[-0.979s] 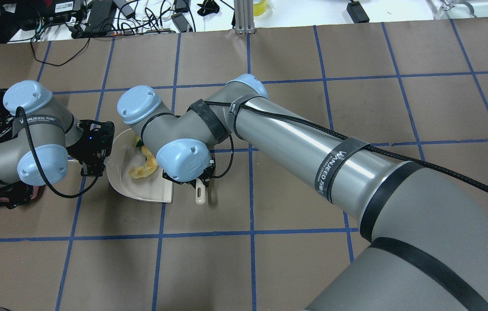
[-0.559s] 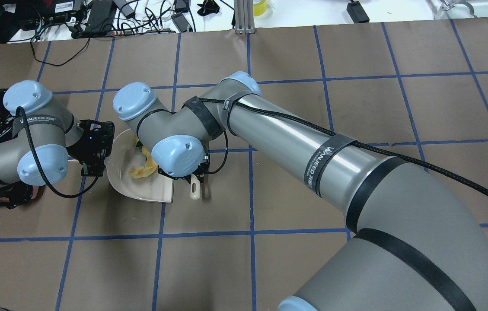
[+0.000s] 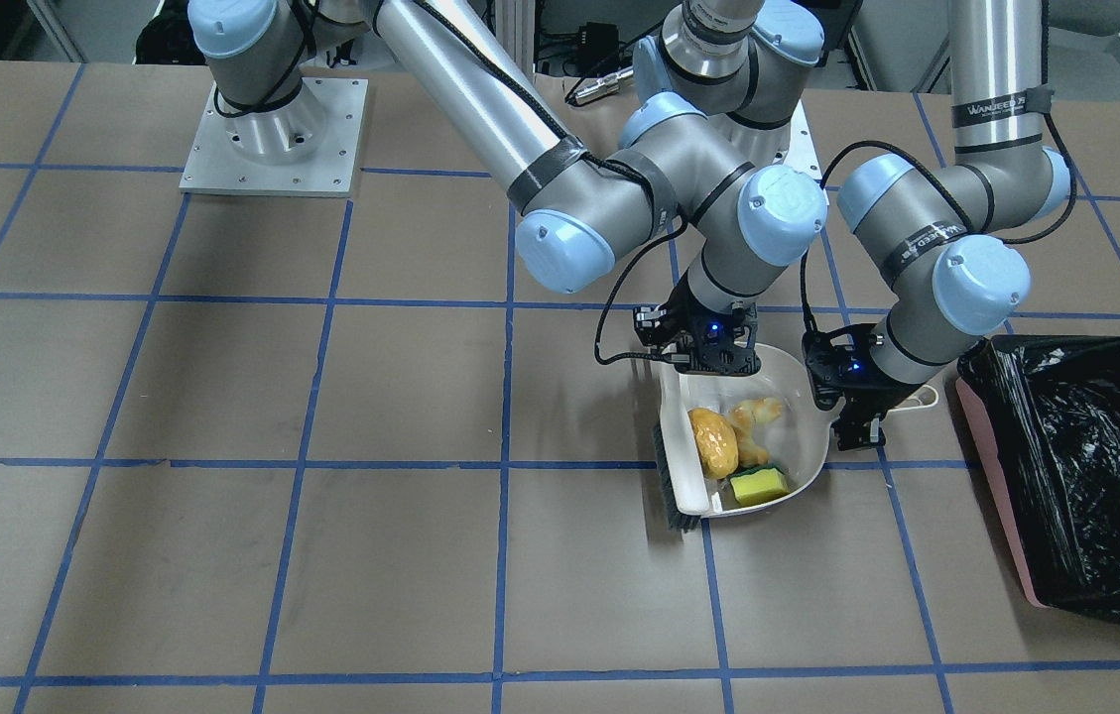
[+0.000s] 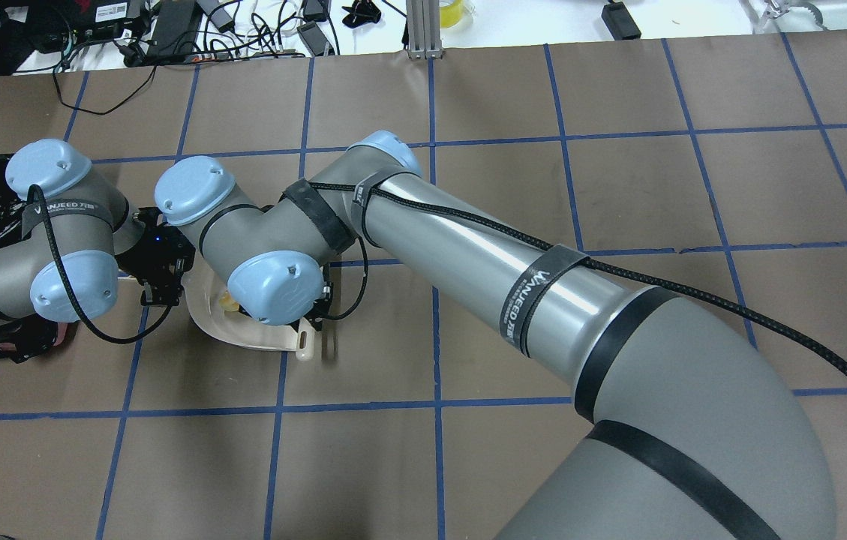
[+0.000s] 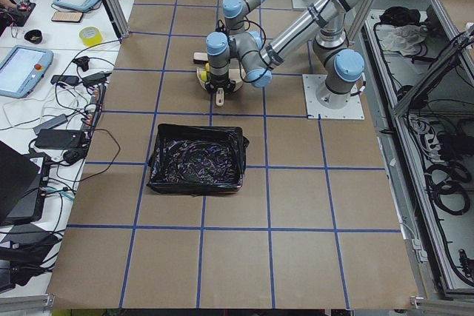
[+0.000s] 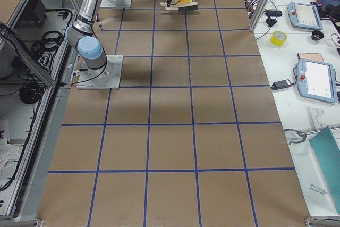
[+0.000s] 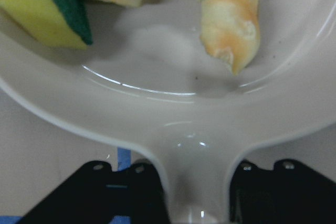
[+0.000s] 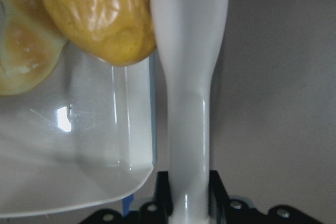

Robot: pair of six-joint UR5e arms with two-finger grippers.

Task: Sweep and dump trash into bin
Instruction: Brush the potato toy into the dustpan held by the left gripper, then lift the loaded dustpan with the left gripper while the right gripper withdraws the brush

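Lying in the white dustpan (image 3: 806,395): lump (image 3: 713,441), its long axis running along the brush (image 3: 686,478), croissant (image 3: 753,415), sponge (image 3: 758,485). Pan mouth facing the brush, handle pointing toward the bin (image 3: 1085,466). Left fingers (image 7: 121,187) clamping the dustpan handle; right fingers (image 8: 161,192) gripping the brush handle. Resting on a brown, blue-gridded desk (image 3: 222,397).

Smooth, glossy white plastic on the dustpan (image 3: 800,436) and the brush (image 8: 189,77) handle, with highlights on both. Shiny, wrinkled golden skin on the potato (image 3: 713,441); matt, dry-looking crust on the croissant (image 7: 231,19); porous yellow foam with a coarser green face on the sponge (image 7: 37,14). Crinkly, glossy black plastic bag (image 3: 1085,466) lining the pink bin (image 3: 1002,496). Matt brown paper-like cover on the table (image 3: 222,397).
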